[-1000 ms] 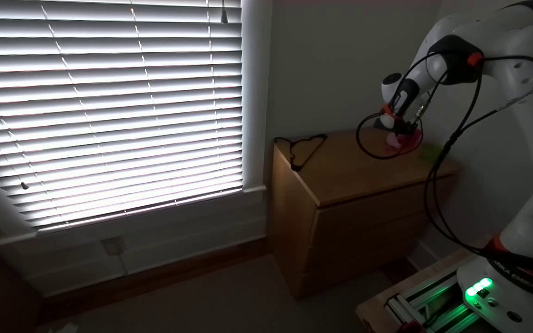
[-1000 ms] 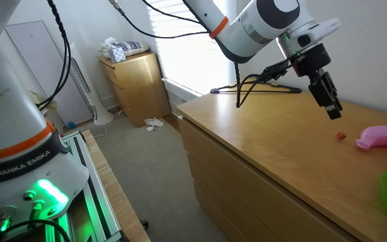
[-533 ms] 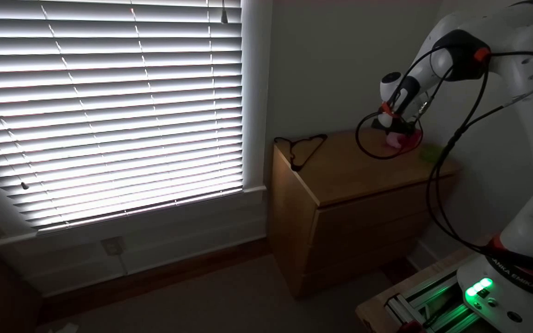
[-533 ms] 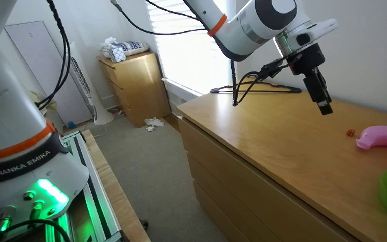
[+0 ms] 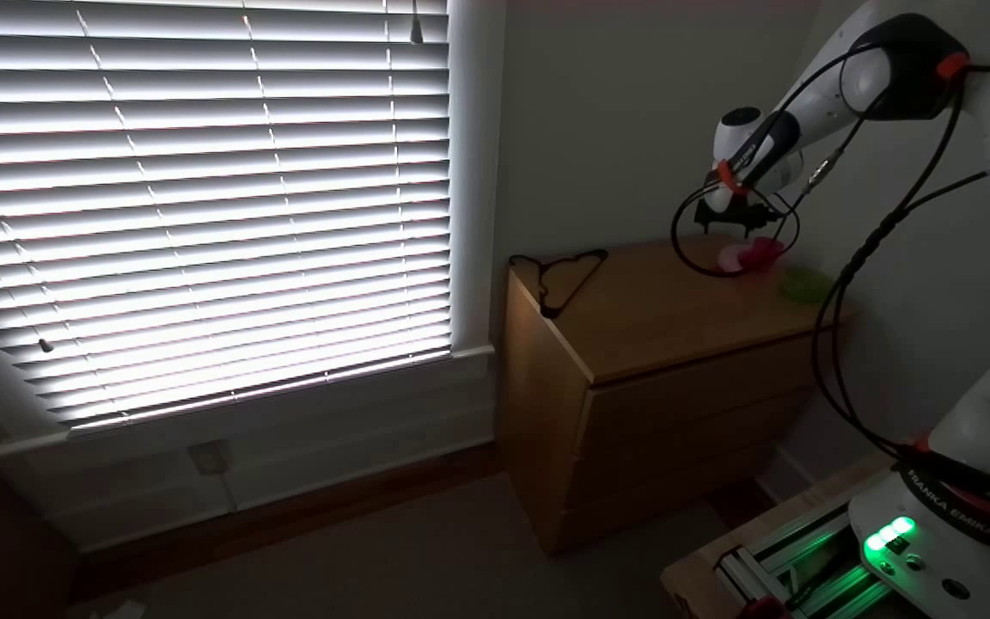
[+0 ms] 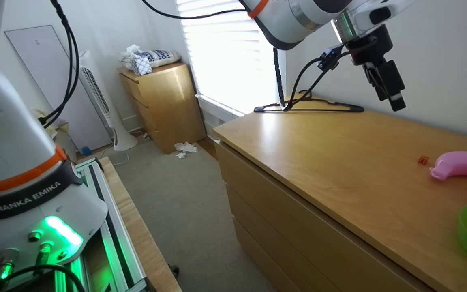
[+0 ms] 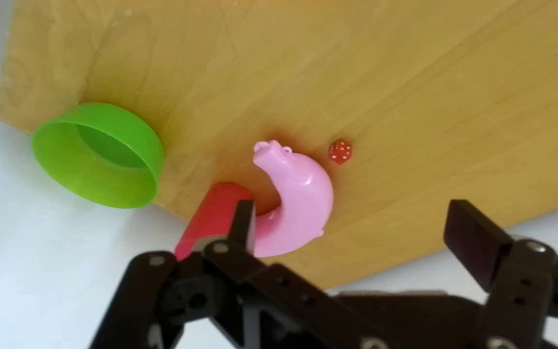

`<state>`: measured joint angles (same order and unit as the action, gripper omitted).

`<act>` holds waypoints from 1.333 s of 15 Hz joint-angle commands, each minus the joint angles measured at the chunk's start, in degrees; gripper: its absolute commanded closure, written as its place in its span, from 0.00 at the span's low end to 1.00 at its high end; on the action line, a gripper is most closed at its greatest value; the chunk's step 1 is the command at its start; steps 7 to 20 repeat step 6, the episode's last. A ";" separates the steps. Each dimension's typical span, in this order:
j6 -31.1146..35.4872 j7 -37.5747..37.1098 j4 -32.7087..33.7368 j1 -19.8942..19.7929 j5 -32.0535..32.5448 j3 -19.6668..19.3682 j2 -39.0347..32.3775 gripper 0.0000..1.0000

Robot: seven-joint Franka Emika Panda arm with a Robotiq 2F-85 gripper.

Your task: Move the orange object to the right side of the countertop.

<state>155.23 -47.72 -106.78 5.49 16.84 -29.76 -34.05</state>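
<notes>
A small orange-red die with white dots, the orange object [image 7: 340, 151], rests on the wooden countertop [image 6: 339, 162] beside a pink banana-shaped item. The same orange object [image 6: 423, 159] appears just left of the pink item's tip in an exterior view. I cannot make it out in the darker exterior view. My gripper [image 7: 352, 213] is spread wide, with nothing held between its fingers. It hovers well above the countertop, higher than the orange object and a little to its left, as the gripper [image 6: 393, 103] shows in an exterior view.
The pink item [image 7: 303, 198] curves against a red cup-like object [image 7: 218, 213]. A green bowl [image 7: 138, 140] stands upright near the countertop's edge. A black hanger [image 6: 314, 110] sits at the far end. A wall runs along the back.
A second ago the orange object was blurred, slightly further left, just below the gripper; now it lies still near the pink item. My jaws have opened wider and the gripper has risen.
</notes>
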 commanded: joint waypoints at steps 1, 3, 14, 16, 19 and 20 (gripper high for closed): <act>-0.09 2.72 0.12 -1.53 -0.09 1.98 1.01 0.00; -0.06 5.83 -0.06 -2.85 -0.57 3.89 2.46 0.00; -0.05 6.74 -0.33 -3.31 -0.67 4.48 2.91 0.00; -0.05 6.74 -0.33 -3.31 -0.67 4.48 2.91 0.00; -0.05 6.74 -0.33 -3.31 -0.67 4.48 2.91 0.00; -0.05 6.74 -0.33 -3.31 -0.67 4.48 2.91 0.00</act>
